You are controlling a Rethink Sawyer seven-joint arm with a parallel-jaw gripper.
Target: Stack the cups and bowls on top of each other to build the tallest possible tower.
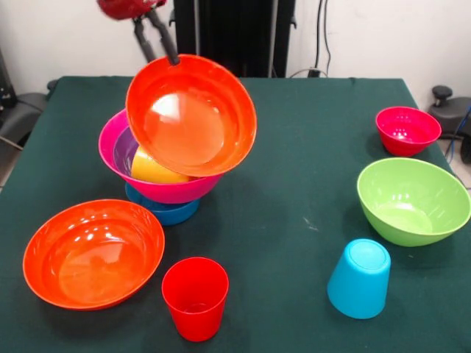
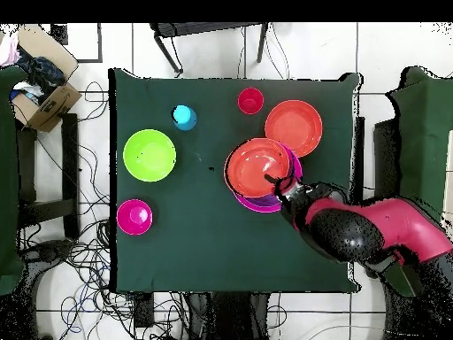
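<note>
Bowls (image 1: 412, 200) and cups (image 1: 195, 297) dot a dark green table (image 1: 294, 162); cables (image 2: 84, 266) underneath.

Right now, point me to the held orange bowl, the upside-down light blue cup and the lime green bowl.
held orange bowl (image 1: 193, 118): front view, inner base.
light blue cup (image 1: 360, 283): front view, side wall.
lime green bowl (image 1: 410, 202): front view, inside floor.
</note>
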